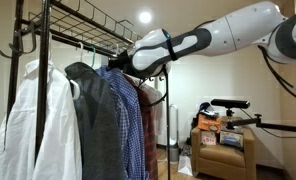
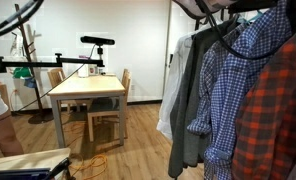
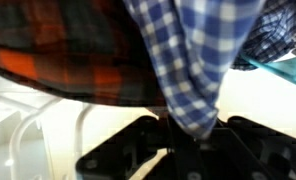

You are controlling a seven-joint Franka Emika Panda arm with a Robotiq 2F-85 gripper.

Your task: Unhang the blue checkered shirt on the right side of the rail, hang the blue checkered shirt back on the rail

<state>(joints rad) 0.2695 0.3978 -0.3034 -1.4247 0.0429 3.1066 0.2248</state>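
Wrist view shows the hand (image 3: pixel 193 145) clenched on the blue checkered shirt (image 3: pixel 188 50), beside a red plaid shirt (image 3: pixel 58 50).

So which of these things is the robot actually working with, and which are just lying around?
In use: blue checked shirt, rail, fingers pinching the shirt.
Just around: red plaid shirt, white shirt, grey shirt, table, armchair.
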